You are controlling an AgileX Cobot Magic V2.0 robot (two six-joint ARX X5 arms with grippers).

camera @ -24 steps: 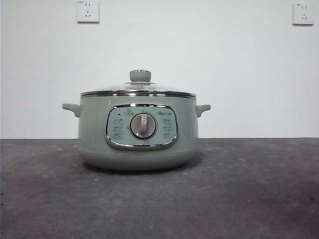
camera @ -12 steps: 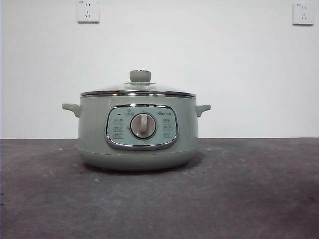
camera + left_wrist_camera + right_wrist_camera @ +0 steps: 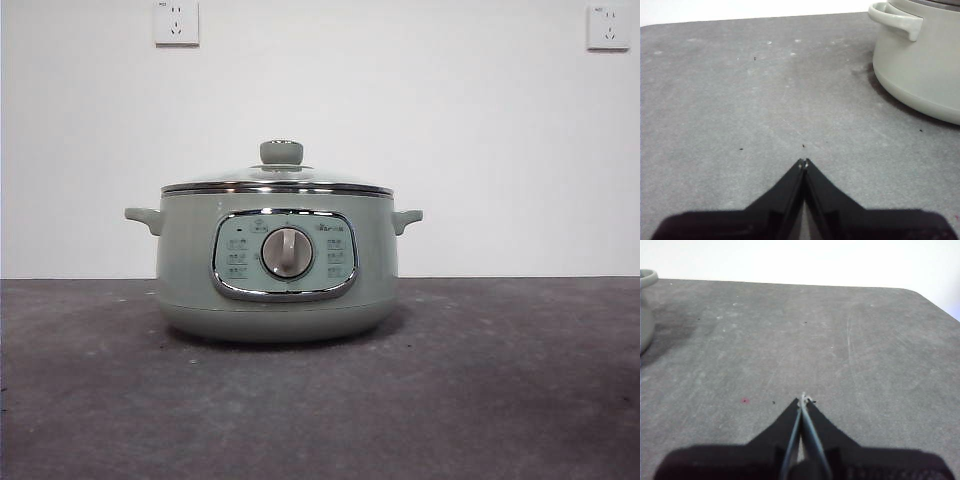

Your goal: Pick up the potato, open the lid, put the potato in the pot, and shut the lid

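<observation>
Right now your left gripper (image 3: 804, 162) and right gripper (image 3: 803, 399) sit clenched and empty beside the pot (image 3: 277, 262); only the front view shows its lid (image 3: 278, 178) on.

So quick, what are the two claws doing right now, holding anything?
Left gripper: jaws shut, holding nothing, over bare table near the pot.
Right gripper: jaws shut, holding nothing.

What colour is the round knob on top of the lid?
Pale sage green, like the pot. The knob shows best in the front view.
</observation>
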